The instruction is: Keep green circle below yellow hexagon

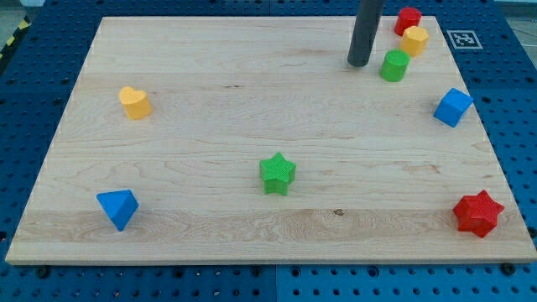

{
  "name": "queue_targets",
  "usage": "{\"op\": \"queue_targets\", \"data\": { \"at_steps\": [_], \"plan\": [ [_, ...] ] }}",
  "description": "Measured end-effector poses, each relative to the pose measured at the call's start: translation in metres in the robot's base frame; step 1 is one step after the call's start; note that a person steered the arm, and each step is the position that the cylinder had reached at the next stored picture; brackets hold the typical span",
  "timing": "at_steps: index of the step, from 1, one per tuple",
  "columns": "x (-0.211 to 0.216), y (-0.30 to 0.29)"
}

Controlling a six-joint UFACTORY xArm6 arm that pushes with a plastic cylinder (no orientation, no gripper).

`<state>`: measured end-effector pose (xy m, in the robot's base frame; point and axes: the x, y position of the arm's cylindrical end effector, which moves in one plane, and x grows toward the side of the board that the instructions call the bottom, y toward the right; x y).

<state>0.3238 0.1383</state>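
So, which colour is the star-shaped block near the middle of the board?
Green. The star block shows clearly in the camera view, the only view there is.

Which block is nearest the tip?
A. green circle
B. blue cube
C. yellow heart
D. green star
A: my tip stands just to the view's left of the green circle, which sits below the yellow hexagon; the other three lie farther off.

Green circle (394, 65), yellow hexagon (414, 40) (pale wood board (210, 126)).
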Motion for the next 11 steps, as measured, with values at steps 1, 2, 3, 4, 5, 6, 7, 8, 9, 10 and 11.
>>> {"op": "queue_targets", "data": {
  "at_steps": [1,2,3,4,5,6,7,8,9,10,11],
  "plan": [
    [0.023,0.024],
    [0.022,0.047],
    [0.021,0.052],
    [0.021,0.025],
    [0.014,0.003],
    [0.003,0.005],
    [-0.013,0.011],
    [-0.013,0.043],
    [-0.005,0.066],
    [-0.001,0.071],
    [0.009,0.064]
  ]
}}
